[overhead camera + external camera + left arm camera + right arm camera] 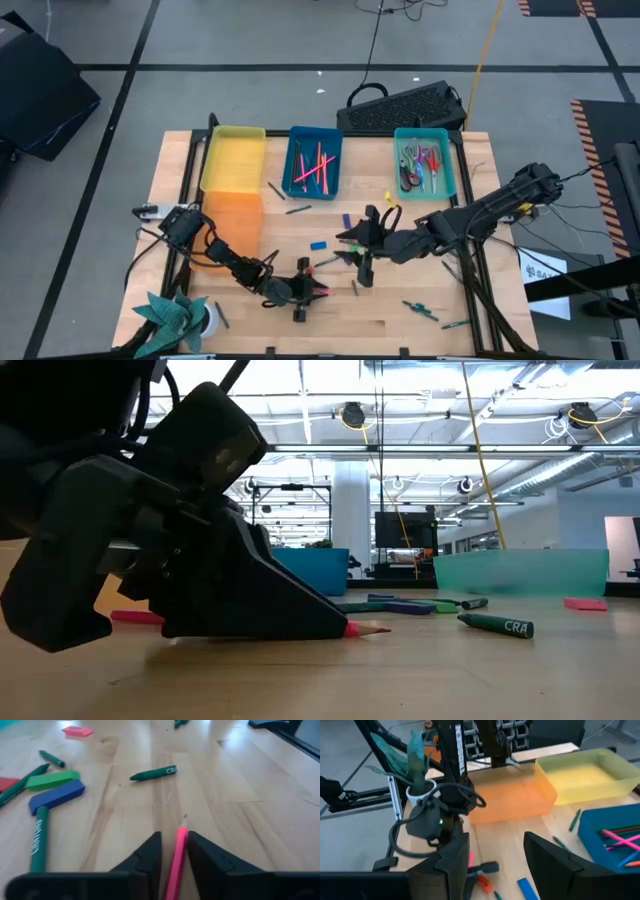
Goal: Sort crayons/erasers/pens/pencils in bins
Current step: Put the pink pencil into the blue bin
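The left gripper point(174, 851) is down at the table point(400, 335) near its front edge, its two fingers closing around a pink pencil point(175, 862) that lies flat on the wood, tip poking out ahead of the fingertips. From table height the gripper's body point(200, 575) tilts forward and low, with the pencil's red point point(365, 629) showing just past it. The left arm point(225, 255) stretches in from the table's left side, low across the front. Ahead of the claw lie a green crayon point(154, 772), then a blue eraser point(56, 796) and a green eraser point(52, 779) side by side, with bare wood between them and the pencil. The right gripper point(362, 262) hangs just beside it, mid-table, fingers spread apart and holding nothing. The bins line the far edge: yellow point(234, 158), orange point(230, 225) in front of it, blue point(314, 162), teal point(426, 162). A plant pot point(190, 318) sits at the front left corner.
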You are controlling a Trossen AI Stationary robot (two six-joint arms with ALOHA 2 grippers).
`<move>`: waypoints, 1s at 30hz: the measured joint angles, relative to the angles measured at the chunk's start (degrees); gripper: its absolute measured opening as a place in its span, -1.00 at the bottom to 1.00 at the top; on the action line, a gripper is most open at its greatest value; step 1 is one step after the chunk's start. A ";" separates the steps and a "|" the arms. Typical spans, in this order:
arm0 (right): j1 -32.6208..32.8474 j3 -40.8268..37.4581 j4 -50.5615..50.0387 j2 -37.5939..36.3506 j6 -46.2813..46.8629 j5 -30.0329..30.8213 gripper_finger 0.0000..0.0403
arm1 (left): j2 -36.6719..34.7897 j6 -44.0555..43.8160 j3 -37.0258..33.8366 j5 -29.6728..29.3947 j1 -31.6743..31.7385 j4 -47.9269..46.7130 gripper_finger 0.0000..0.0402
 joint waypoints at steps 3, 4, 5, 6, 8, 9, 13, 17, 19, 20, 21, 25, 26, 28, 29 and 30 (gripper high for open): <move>-0.59 0.00 -0.04 -0.95 -1.18 0.00 -0.09 | 0.26 0.56 0.04 1.84 0.35 0.37 -0.75; -0.69 0.00 -0.04 -1.26 -1.56 -0.02 -0.09 | 0.69 0.75 0.04 2.04 0.46 0.92 -0.83; -0.71 0.00 -0.07 -1.75 -1.97 -0.02 -0.09 | 0.86 0.78 0.08 2.36 0.62 1.09 -0.89; -0.73 0.00 -0.04 -2.13 -2.26 0.00 -0.09 | 1.10 0.81 0.24 3.03 0.69 1.33 -0.92; -0.93 0.00 -0.03 -3.01 -2.41 -0.02 -0.09 | 1.44 0.90 0.26 3.45 0.73 1.84 -0.90; -0.96 0.00 -0.11 -3.39 -2.31 -0.02 -0.09 | 1.45 0.91 0.26 3.45 0.77 1.86 -0.87; -0.98 0.00 -0.54 -4.60 -1.21 0.56 -0.09 | 0.46 1.39 0.31 3.49 0.80 0.86 -0.84; -0.98 0.00 -1.37 -5.33 0.48 1.55 -0.09 | -2.77 1.28 0.74 3.59 1.21 -2.46 -0.92; -0.98 0.00 -1.57 -5.37 1.14 1.61 -0.09 | -5.01 1.32 1.20 3.53 1.68 -6.16 -0.92; -0.98 0.00 -1.53 -5.40 1.59 1.91 -0.09 | -6.49 1.34 1.61 3.11 2.00 -9.00 -0.92; -0.93 0.00 -1.55 -5.52 2.39 2.74 -0.09 | -7.77 1.35 2.29 2.50 2.44 -12.40 -0.92; -0.87 0.00 -0.84 -5.83 4.04 3.26 -0.09 | -13.62 1.30 5.08 0.48 4.81 -23.09 -0.87; -0.71 0.00 -0.94 -6.01 4.05 3.17 -0.09 | -15.56 1.31 5.73 0.43 5.47 -24.39 -0.86; -0.50 0.00 -1.09 -6.30 4.04 3.17 -0.09 | -19.08 1.30 6.70 0.22 7.02 -27.55 -0.87; -0.49 0.00 -1.11 -6.66 3.98 3.15 -0.09 | -20.55 1.40 7.28 0.24 7.86 -28.84 -0.89; -0.31 -0.02 -1.76 -7.13 3.62 2.95 -0.09 | -22.22 1.55 7.53 0.24 8.88 -30.50 -0.91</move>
